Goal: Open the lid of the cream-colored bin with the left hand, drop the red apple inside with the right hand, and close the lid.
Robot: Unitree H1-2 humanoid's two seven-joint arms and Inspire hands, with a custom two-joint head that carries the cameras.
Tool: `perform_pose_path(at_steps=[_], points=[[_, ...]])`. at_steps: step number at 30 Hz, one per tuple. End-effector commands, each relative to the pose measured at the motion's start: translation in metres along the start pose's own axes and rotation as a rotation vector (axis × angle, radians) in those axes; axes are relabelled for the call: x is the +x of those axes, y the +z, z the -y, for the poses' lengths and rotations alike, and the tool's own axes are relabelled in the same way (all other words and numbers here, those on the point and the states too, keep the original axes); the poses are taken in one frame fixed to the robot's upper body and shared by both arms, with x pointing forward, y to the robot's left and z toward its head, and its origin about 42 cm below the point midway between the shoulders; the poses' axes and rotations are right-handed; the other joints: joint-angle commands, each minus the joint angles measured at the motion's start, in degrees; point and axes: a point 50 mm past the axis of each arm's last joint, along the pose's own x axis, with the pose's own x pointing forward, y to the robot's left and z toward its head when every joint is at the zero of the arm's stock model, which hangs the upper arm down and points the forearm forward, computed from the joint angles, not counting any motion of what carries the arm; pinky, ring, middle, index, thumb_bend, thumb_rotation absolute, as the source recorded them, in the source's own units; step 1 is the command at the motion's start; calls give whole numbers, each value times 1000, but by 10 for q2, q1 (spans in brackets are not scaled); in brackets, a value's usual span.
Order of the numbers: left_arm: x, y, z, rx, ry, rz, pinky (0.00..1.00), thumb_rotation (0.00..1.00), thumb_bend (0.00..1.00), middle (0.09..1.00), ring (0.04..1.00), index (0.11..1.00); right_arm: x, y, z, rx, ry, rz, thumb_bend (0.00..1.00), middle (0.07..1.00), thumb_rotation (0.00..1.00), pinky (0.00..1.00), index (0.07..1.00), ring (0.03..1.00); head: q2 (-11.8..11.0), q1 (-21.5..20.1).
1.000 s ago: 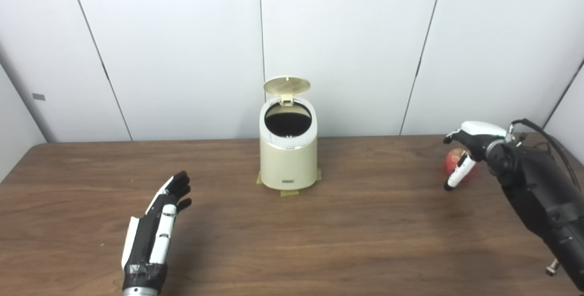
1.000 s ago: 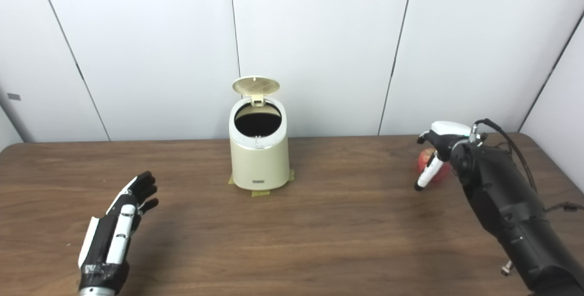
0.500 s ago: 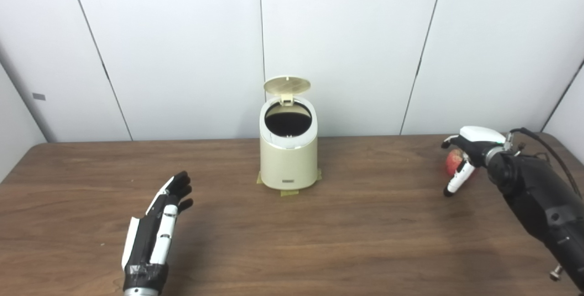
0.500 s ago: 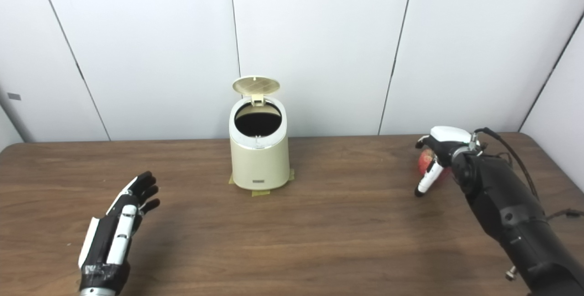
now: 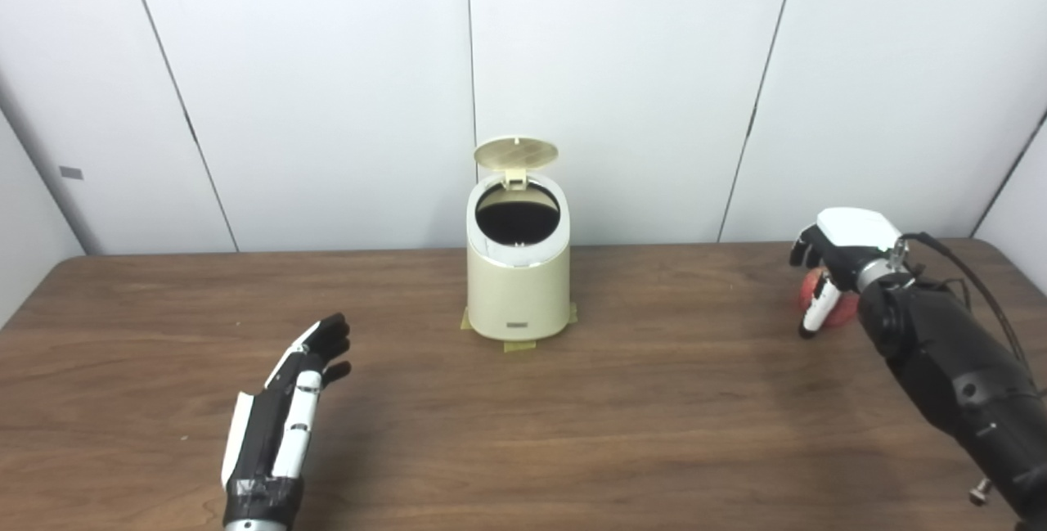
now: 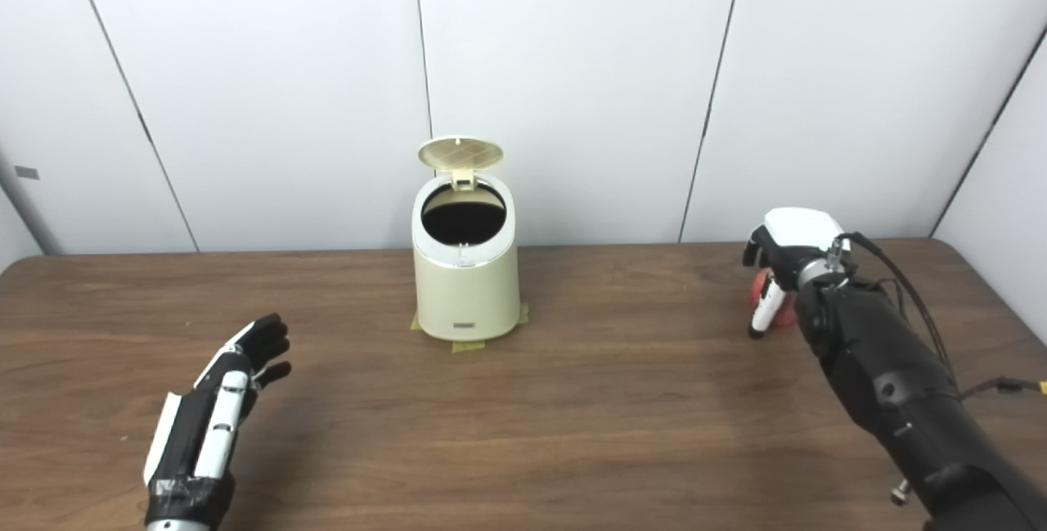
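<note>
The cream-colored bin stands at the back middle of the table, its round lid tipped up and the dark opening showing. The red apple lies on the table at the far right. My right hand is draped over the apple from above, with its thumb straight down the apple's left side and its other fingers curled down at its upper left. The hand is closing around the apple, which rests on the table. My left hand is open and empty, low over the front left of the table, well away from the bin.
The brown wooden table ends at a white panelled wall just behind the bin. Strips of tape hold the bin's base. A cable runs along my right forearm.
My right hand has come down and turned over the apple, covering more of it. My left hand has kept its height. The bin and its lid have not moved.
</note>
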Motion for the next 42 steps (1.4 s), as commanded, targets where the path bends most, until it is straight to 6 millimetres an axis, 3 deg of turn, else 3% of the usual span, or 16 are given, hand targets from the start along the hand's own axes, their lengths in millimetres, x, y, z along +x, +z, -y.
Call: perform_pose_path(at_steps=[1,13,22,25,28,34,38,42], points=[[5,13,2,-7,5,76,827,834,175,869,871,852,5,-6,27,-5,-103,-20,518,465,0,329,535,400,0,-1],[5,12,2,-8,3,70,829,834,173,866,868,850,0,-2,33,-13,-133,7,515,462,0,321,537,385,1,-2],[6,12,3,-9,2,68,830,830,177,867,869,849,-15,16,58,46,-185,113,515,458,0,299,530,369,0,-1],[6,11,3,-11,2,68,842,830,172,867,874,848,-31,29,74,103,-219,170,517,470,0,324,522,374,0,0],[7,11,3,12,5,64,845,827,169,866,873,847,-52,46,89,-8,-303,291,517,518,0,353,497,407,0,0],[8,8,3,26,10,54,860,838,178,864,876,846,-99,80,119,-3,-467,543,521,472,0,258,501,398,0,0],[9,5,3,-5,12,45,842,804,172,878,882,863,-132,103,141,58,-534,628,519,516,0,349,476,431,-1,0],[10,2,5,-26,6,39,826,787,168,893,890,874,-146,124,156,90,-580,703,519,513,0,391,474,440,-4,3]])
